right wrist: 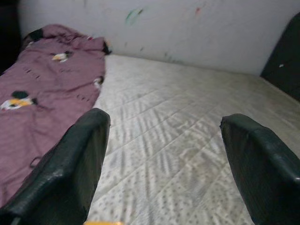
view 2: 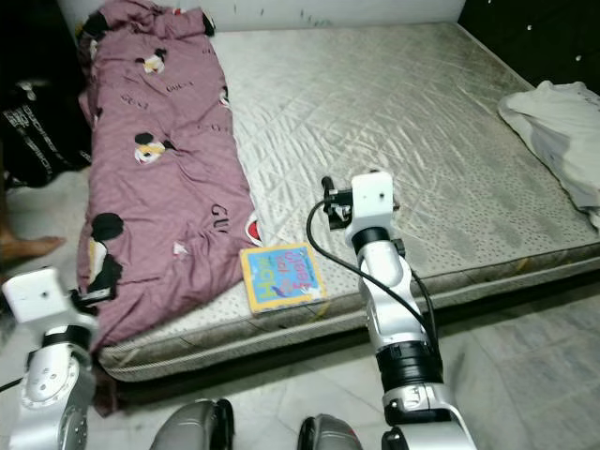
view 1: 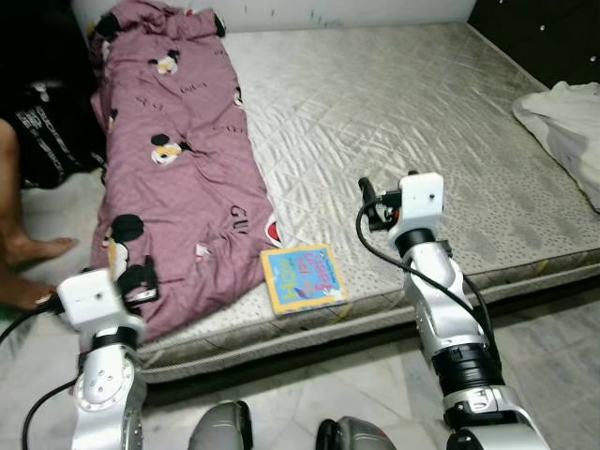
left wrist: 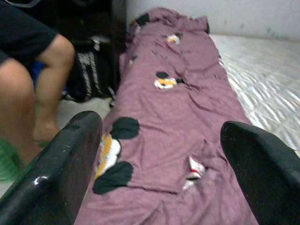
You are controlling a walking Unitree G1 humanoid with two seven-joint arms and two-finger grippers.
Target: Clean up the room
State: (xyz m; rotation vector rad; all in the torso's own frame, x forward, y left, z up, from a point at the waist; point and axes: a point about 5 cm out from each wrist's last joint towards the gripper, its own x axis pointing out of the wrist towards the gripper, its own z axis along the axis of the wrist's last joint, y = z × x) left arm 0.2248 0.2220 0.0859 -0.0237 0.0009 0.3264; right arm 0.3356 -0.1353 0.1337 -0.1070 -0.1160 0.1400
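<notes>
The two head views look forward and down from above the near edge of a bare mattress point(view 1: 394, 122), taking in its whole width; both share the mauve blanket point(view 1: 173, 178) along its left side, the picture book point(view 2: 279, 274) at the near edge and both silver arms. The left wrist view sits low and close over the blanket point(left wrist: 187, 122), facing along its length toward the wall, a person's leg point(left wrist: 47, 89) beside it. The right wrist view looks low across the mattress point(right wrist: 178, 126) toward the wall point(right wrist: 187, 28), catching the same blanket.
</notes>
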